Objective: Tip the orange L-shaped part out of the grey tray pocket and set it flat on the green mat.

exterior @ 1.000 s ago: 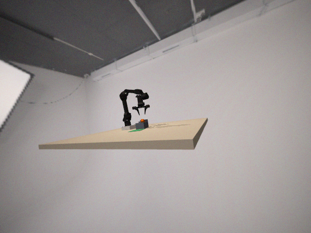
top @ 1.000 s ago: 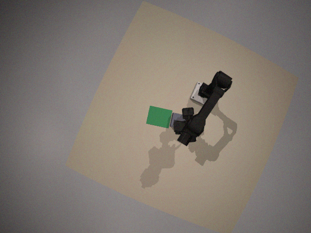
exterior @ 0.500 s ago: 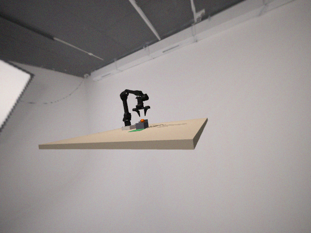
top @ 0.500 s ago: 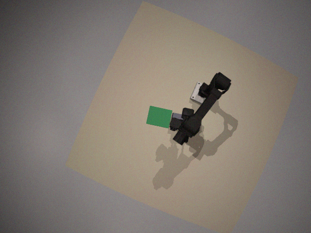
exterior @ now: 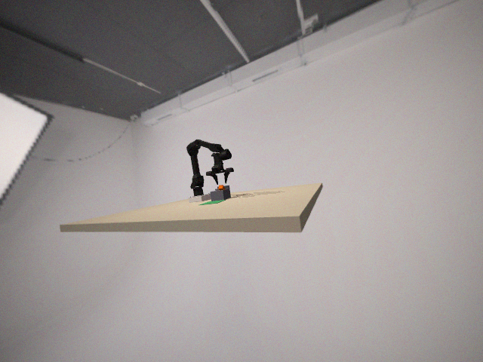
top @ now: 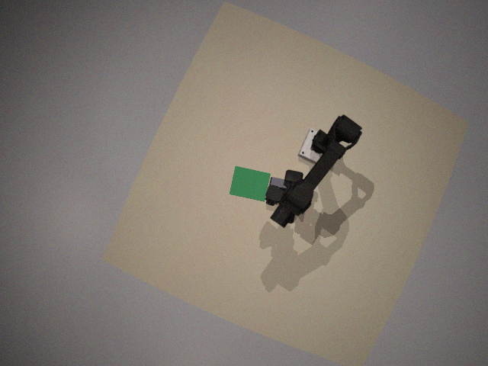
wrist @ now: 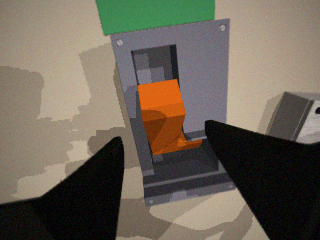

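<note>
The orange part is tipped up in the grey tray. Its end nearer the mat stands raised out of the pocket, and its L-shaped end sits low in the pocket's wider far section. The green mat lies flat beside the tray. My gripper is open and empty above the tray. In the wrist view its fingertips show on either side of the part, not touching it. In the top view the arm hides the part.
The arm's pale base plate stands near the tray, and its corner shows at the right edge of the wrist view. The tray's raised walls surround the low end of the part. Arm shadows fall across the table.
</note>
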Controlling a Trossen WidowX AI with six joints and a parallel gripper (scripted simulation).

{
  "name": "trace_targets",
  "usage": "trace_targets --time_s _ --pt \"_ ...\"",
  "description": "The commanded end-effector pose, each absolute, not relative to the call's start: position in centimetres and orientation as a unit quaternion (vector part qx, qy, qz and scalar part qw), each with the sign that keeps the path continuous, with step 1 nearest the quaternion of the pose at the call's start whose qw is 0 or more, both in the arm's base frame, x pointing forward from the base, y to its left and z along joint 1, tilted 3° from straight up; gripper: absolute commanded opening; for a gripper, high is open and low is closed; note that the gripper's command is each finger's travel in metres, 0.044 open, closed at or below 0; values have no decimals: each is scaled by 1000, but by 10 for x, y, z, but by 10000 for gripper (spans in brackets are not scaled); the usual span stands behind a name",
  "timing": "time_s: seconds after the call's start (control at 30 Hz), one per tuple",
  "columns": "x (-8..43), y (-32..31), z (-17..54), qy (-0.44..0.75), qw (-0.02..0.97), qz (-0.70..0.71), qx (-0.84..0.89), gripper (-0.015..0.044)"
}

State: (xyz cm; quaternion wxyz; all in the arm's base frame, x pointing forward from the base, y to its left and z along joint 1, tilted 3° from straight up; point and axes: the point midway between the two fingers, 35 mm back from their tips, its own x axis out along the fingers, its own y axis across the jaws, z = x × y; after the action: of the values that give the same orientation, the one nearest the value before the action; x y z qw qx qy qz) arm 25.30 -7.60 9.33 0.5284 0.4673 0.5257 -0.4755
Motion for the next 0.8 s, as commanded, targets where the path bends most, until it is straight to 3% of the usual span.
trace_targets --time_s 0.0,0.73,0.77 --pt "250 -76 83 529 524 -480 465 280" --pt "249 -76 55 529 524 -480 465 280" --pt "251 -76 59 526 526 -477 468 254"
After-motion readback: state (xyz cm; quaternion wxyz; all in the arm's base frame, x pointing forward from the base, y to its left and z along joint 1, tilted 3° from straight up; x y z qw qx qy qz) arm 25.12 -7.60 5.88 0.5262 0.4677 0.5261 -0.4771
